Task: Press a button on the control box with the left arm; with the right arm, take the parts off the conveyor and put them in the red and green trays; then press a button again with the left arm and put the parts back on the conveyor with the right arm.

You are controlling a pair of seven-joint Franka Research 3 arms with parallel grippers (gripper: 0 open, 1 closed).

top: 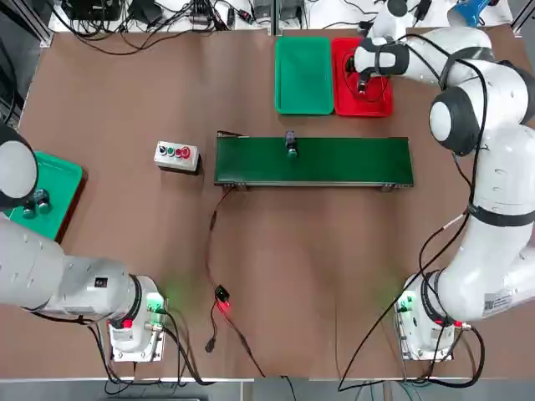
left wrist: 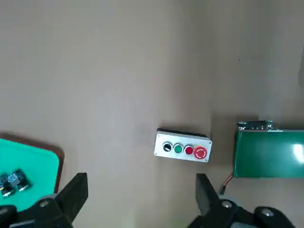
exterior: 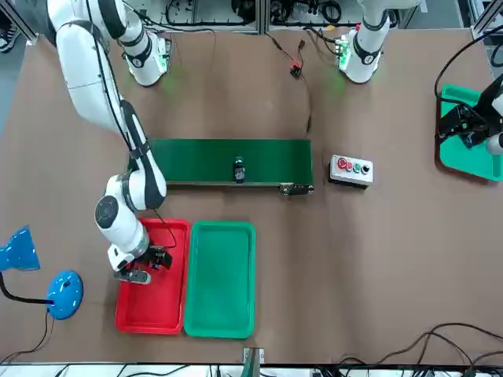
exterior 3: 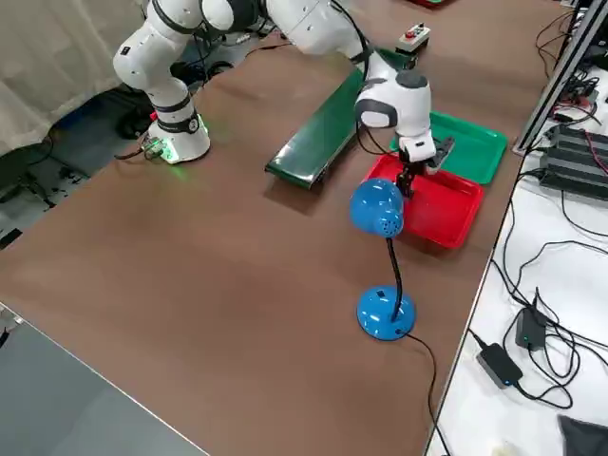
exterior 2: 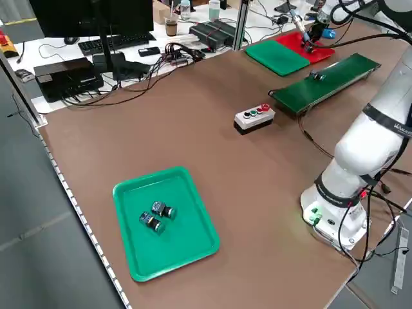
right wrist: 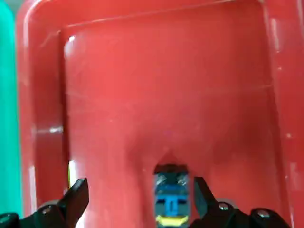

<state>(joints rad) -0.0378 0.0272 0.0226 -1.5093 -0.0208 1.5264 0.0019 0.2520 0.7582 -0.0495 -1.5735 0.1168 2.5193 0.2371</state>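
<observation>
The R gripper [right wrist: 140,183] is above the red tray [right wrist: 166,95], which lies by the desk [top: 125,234] edge opposite the robot, to the right of its middle. Its jaws are released and wide apart. 1 part [right wrist: 171,197] is in this tray, btw. the jaws and closer to 1 of them; if it touches that jaw, I cannot tell.

The L gripper [left wrist: 142,178] hangs over the left side of the desk, by the side tray [exterior 2: 164,257], w/ its jaws also released and holding nothing. The side tray is green, near the left edge of the desk, and carries 2 parts [exterior 2: 158,215], one just beside the other.

The conveyor [top: 351,163] is near the middle of the desk. On it is 1 more part [top: 291,144], close to the long edge facing the trays, left of the conveyor's middle.

The control box [top: 177,155] w/ 4 buttons is apart from the conveyor's left end. The green tray [top: 303,77] is just beside the red tray, on its left. A blue lamp [exterior: 67,294] stands near the desk's far right corner.
</observation>
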